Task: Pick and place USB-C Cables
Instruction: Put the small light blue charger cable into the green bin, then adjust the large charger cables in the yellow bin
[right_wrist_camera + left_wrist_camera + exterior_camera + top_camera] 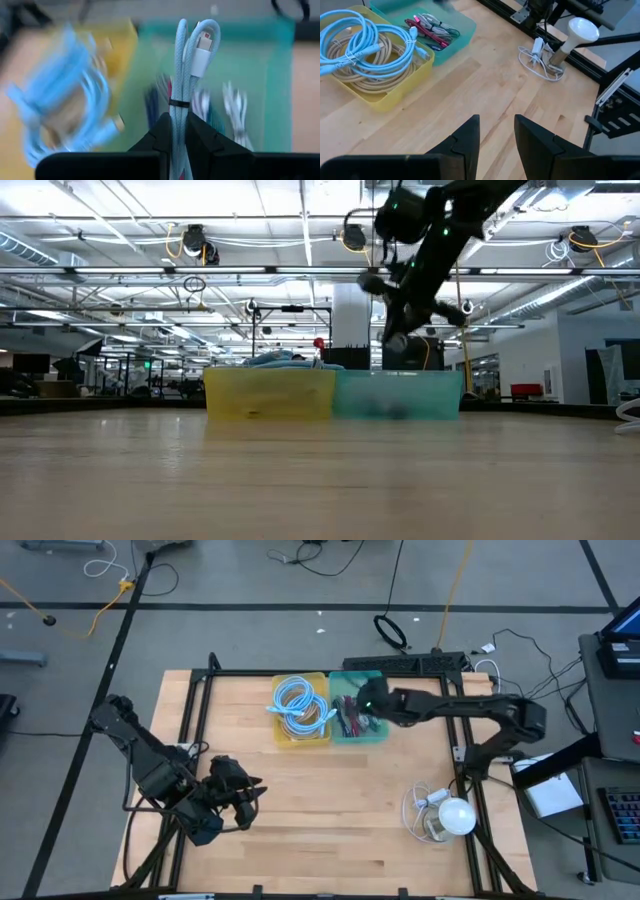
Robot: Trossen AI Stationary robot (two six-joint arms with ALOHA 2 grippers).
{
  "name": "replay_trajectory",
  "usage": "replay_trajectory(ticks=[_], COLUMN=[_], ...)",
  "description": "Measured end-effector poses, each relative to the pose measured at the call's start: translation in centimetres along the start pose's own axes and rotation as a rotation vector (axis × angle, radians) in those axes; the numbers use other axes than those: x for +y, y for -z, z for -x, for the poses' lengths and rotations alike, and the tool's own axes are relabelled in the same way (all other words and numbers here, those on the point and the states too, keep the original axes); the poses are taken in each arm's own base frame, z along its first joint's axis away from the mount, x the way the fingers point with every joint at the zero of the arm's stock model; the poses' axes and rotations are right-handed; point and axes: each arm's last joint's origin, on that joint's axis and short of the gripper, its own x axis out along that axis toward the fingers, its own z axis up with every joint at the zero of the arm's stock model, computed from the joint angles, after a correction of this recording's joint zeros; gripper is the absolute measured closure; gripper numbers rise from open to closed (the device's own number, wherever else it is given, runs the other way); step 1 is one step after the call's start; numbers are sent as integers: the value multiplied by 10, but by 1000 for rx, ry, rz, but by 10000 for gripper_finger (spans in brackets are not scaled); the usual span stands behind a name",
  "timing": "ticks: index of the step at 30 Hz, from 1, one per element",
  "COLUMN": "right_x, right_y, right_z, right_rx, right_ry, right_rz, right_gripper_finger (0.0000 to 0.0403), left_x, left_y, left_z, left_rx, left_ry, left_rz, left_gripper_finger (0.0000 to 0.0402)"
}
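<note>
My right jaws (179, 131), clenched on a light blue cable bundle (186, 65) whose long axis runs straight out between them, hang over the teal bin (372, 734) at upper centre, while my left jaws (496, 131), released, wait low-left over the counter (330, 800).

A large industrial lab or workshop. Beyond the right gripper (395, 340) run exposed ceiling pipes (150, 272), strip lights and open workstations; cables (60, 610) trail over the concrete floor (250, 630).

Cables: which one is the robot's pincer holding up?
The folded light blue cable, pinched in the right pincer over the teal bin. The other cables lie loose in the bins.
</note>
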Motion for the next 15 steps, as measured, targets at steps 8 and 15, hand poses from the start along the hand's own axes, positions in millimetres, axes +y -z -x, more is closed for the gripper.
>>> replay_trajectory(ticks=[8,15], right_x=[12,14], right_y=[39,43], right_z=[-29,-32], right_rx=[156,200], right_ry=[3,-29], right_rz=[81,101], right_gripper_finger=[379,283], left_x=[-1,-1], left_y=[1,3], left_z=[1,3], left_rx=[2,6], left_ry=[5,8], left_rz=[16,5], left_gripper_finger=[280,280])
